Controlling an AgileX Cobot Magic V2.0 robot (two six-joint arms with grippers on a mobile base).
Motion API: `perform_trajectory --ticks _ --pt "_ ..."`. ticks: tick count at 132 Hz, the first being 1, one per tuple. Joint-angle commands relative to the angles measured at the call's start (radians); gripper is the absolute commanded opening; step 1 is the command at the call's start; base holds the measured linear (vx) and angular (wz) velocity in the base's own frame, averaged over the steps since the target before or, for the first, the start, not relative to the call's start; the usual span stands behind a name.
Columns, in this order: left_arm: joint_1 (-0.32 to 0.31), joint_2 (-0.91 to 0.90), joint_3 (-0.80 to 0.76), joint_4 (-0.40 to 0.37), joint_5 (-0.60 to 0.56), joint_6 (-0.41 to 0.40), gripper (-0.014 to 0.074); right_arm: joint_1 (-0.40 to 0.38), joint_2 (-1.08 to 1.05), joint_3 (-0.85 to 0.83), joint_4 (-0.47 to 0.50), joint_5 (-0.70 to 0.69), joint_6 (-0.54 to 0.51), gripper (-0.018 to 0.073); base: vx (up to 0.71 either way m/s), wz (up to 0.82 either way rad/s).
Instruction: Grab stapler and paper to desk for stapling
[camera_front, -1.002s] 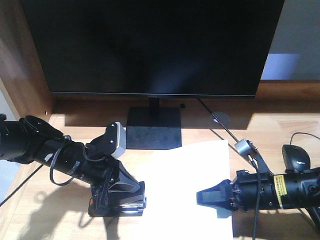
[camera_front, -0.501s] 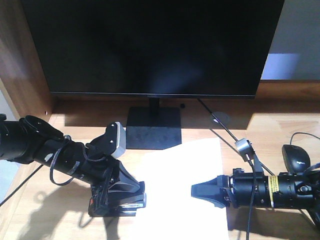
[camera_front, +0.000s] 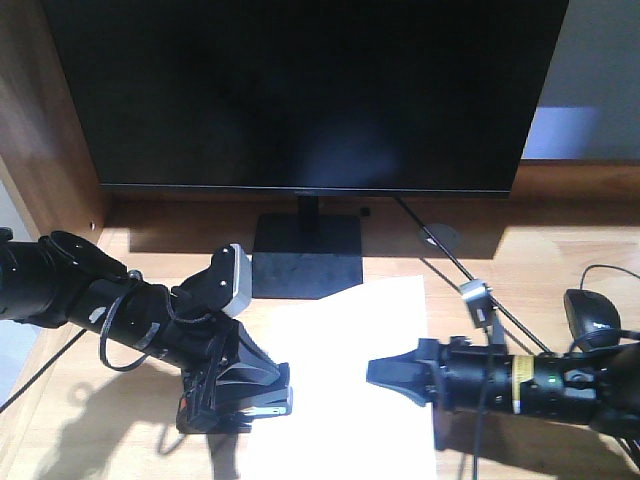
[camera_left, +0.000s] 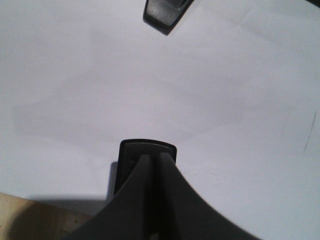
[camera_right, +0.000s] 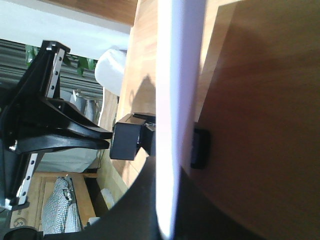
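The stapler (camera_front: 262, 405) is black and sits at the left edge of the paper (camera_front: 335, 340), a white sheet lying on the light wood desk (camera_front: 560, 270). My left gripper (camera_front: 268, 378) is shut on it. In the left wrist view the closed fingers (camera_left: 137, 172) meet on the stapler's dark end (camera_left: 147, 147) above the paper (camera_left: 150, 85). My right gripper (camera_front: 378, 372) is shut on the paper's right part. The right wrist view shows the sheet (camera_right: 172, 75) edge-on between the jaws of the right gripper (camera_right: 167, 165), and the left gripper (camera_right: 60, 130) opposite.
A black monitor (camera_front: 310, 90) on a square stand (camera_front: 305, 255) fills the back of the desk. A black mouse (camera_front: 590, 315) lies at the right, and a cable (camera_front: 450, 255) runs past it. A darker raised wooden panel (camera_front: 40, 150) bounds the left side.
My right gripper has moved left with the paper, whose right edge has shifted left toward the stapler. The left arm and stapler have stayed in place.
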Motion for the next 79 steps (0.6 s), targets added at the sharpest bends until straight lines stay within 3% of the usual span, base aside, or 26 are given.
perform_trajectory --ticks 1,27,79 --pt "-0.004 -0.042 -0.021 -0.046 0.041 -0.007 -0.0006 0.044 -0.022 -0.013 0.087 -0.096 -0.044 -0.0002 0.0 0.0" --pt "-0.004 -0.042 -0.021 -0.046 0.041 -0.007 -0.0006 0.085 0.019 -0.013 0.169 -0.093 -0.06 -0.0002 0.0 0.0" --pt "-0.004 -0.042 -0.021 -0.046 0.041 -0.007 -0.0006 0.085 0.038 -0.013 0.159 -0.101 -0.071 -0.0002 0.0 0.0"
